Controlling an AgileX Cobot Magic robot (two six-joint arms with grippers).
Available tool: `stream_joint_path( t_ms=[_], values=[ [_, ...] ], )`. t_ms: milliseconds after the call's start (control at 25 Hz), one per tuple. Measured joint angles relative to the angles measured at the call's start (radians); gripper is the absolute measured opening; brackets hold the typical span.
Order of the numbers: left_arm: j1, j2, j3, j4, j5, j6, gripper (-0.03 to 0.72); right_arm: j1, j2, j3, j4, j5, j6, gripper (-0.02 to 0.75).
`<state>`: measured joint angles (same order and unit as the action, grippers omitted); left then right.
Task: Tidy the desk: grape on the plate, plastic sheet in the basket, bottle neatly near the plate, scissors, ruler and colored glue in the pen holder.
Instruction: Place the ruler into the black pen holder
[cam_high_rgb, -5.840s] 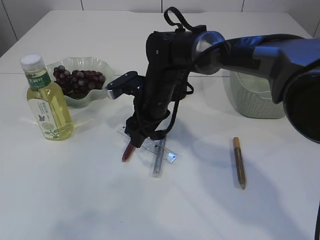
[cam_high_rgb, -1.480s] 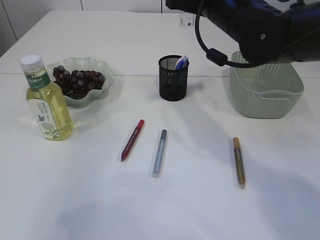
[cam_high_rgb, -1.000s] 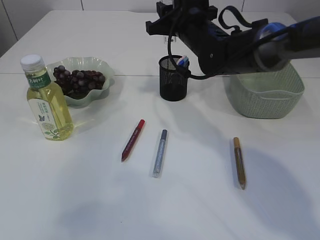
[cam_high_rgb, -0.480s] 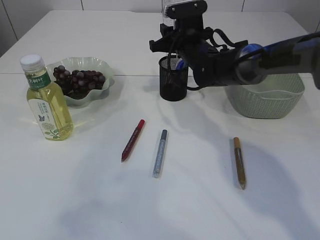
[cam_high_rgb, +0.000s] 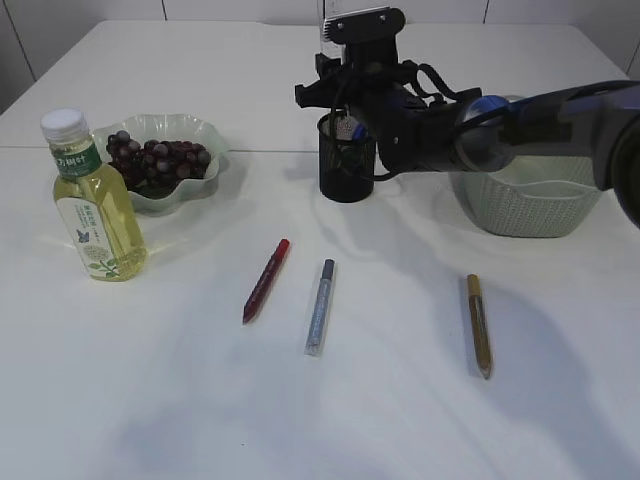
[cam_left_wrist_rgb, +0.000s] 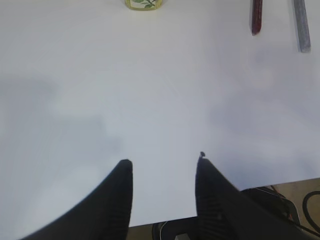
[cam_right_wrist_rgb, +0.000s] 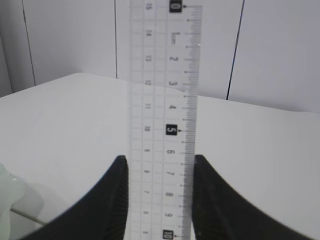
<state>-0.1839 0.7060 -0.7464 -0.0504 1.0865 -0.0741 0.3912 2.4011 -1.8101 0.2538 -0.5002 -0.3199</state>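
Ruler (cam_right_wrist_rgb: 162, 115): transparent, held upright between my right gripper's (cam_right_wrist_rgb: 159, 200) fingers, which are closed against its two long edges; its zero end points up. Holding it vertical suits, I judge, a lengthwise drop into the narrow pen holder (cam_high_rgb: 346, 160), a black mesh cup directly below my right arm in the exterior view. Whether the ruler's lower end is already inside the cup I cannot tell, since the wrist hides it. A blue-handled item, probably the scissors (cam_high_rgb: 345, 127), already stands in the holder.

Colored glue: three pens lie apart on the table (cam_high_rgb: 180, 400) in front of the holder, namely the red pen (cam_high_rgb: 265, 280), the silver pen (cam_high_rgb: 319, 306) just beside it, and the gold pen (cam_high_rgb: 479, 325) well to the right. These remain to be collected, by my reading of the task.

Basket (cam_high_rgb: 527, 200): pale green, right of the holder; its contents are hidden behind my arm.

Grape (cam_high_rgb: 158, 158): the bunch rests in the green plate (cam_high_rgb: 215, 140) at far left. The bottle (cam_high_rgb: 92, 200) stands upright just in front of the plate, as the task asks.

Left gripper (cam_left_wrist_rgb: 162, 167): fingers parted, holding nothing, hanging over bare table near its front edge, clear of the right arm's work.
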Motion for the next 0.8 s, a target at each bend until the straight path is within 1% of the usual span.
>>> stream_joint_path(
  t_ms=[360, 800],
  values=[
    [0.000, 0.000, 0.000, 0.000, -0.005, 0.000, 0.309, -0.022, 0.002, -0.006, 0.000, 0.009, 0.002, 0.288],
    [0.000, 0.000, 0.000, 0.000, -0.012, 0.000, 0.309, -0.025, 0.002, -0.006, 0.002, 0.009, 0.063, 0.288]
  ],
)
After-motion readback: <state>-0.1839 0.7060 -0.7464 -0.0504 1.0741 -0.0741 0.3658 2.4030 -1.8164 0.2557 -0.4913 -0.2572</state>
